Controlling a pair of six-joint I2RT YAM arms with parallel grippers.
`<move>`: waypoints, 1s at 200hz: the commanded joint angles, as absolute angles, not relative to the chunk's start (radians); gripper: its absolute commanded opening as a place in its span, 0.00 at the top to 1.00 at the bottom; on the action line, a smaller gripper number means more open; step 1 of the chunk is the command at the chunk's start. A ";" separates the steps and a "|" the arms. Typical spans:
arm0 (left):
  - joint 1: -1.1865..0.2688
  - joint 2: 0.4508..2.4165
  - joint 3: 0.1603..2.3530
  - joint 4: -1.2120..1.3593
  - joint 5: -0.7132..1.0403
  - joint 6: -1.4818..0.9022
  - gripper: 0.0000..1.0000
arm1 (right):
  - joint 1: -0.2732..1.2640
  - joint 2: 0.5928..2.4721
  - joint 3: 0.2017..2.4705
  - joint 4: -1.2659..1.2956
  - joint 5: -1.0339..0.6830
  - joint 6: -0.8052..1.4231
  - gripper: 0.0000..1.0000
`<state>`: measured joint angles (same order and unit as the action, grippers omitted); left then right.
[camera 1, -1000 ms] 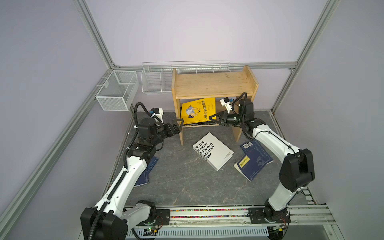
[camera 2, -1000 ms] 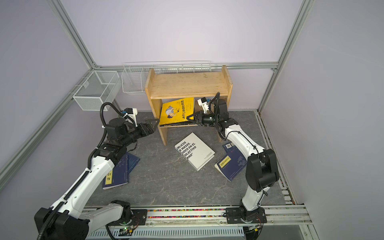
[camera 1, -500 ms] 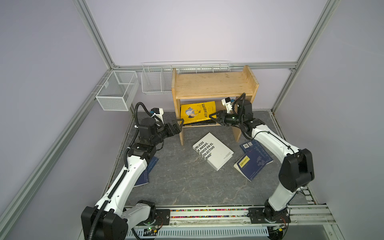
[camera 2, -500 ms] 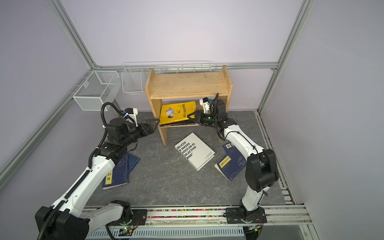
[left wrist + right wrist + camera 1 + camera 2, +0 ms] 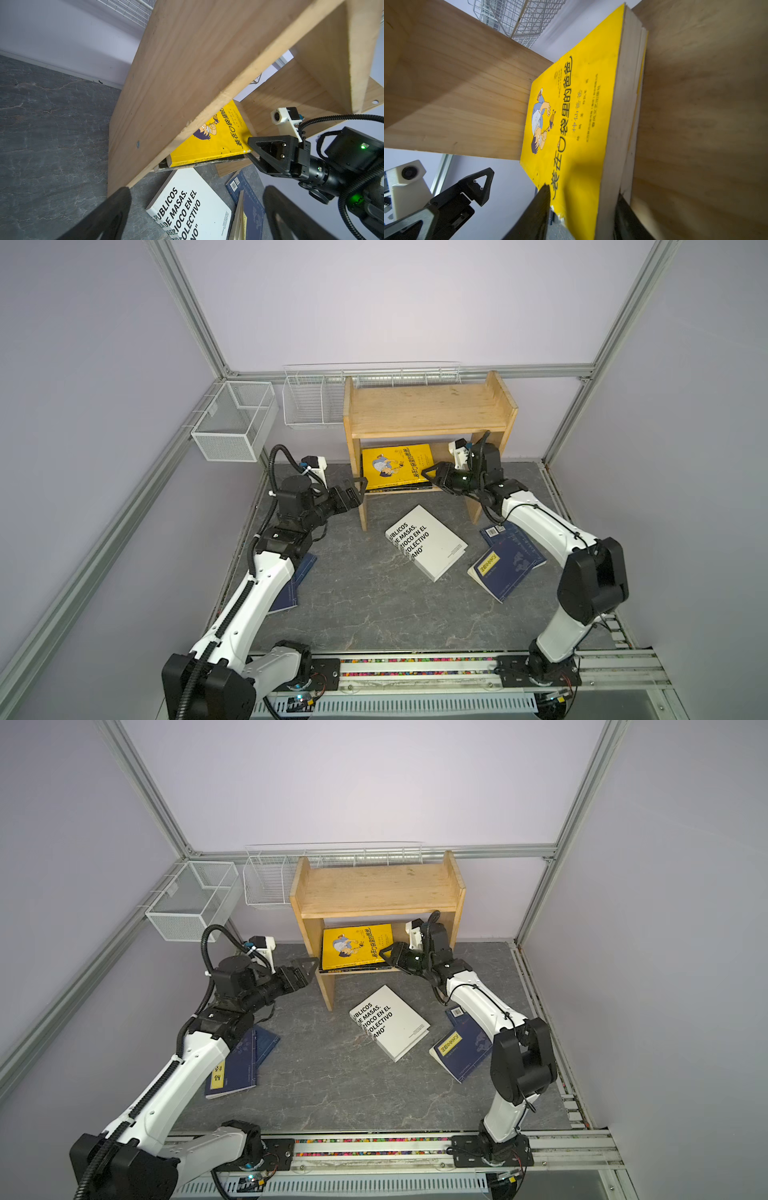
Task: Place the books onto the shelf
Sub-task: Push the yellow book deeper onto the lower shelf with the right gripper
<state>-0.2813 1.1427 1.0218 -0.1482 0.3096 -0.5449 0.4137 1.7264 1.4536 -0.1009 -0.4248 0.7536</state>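
The yellow book [image 5: 390, 466] lay flat on the lower tier of the shelf [image 5: 428, 410], its near corner between the parted fingers of the right gripper [image 5: 426, 473]. The left gripper [image 5: 360, 488] stood spread wide outside the side panel.

Both top views look steeply down from high above the front edge of the table [image 5: 374, 626], facing the back wall [image 5: 395, 302], far enough off to take in the whole shelf [image 5: 428, 410]. The left wrist camera sits close outside the shelf's side panel. The right wrist camera looks along the lower tier from very near. All four views share the yellow book [image 5: 571, 124].
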 commanded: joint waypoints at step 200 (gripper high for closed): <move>-0.277 1.106 1.002 -0.164 0.268 -0.548 0.00 | 0.460 1.735 1.563 -0.276 -0.204 0.550 0.52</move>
<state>-0.2813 1.1175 1.0100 -0.1570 0.2836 -0.5453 0.4515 1.7088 1.5227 -0.2352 -0.2100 0.5968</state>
